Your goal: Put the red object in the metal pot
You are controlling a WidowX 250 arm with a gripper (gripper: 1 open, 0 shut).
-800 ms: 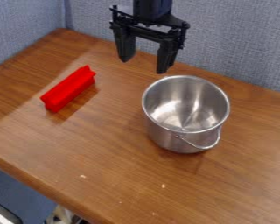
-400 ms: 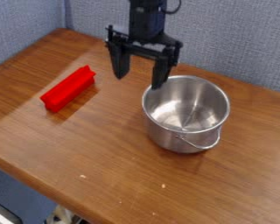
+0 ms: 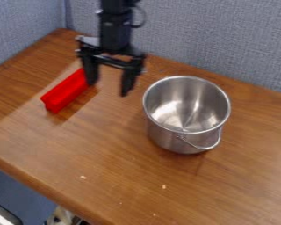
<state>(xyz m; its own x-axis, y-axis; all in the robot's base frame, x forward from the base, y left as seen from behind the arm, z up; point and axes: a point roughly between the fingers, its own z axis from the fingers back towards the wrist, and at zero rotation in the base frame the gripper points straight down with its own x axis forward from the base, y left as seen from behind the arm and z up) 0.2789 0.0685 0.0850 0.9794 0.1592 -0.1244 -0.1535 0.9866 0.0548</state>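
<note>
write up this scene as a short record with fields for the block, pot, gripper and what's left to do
red block: lying on the table, at the picture's left, outside the pot
metal pot: upright on the table, handle hanging down its near side
gripper: open, blurred, above the table between block and pot
held: nothing
left to do: grasp block, place in pot

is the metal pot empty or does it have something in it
Empty: the metal pot stands upright, its bare inside shows through the open top, and the red block lies outside it.
</note>
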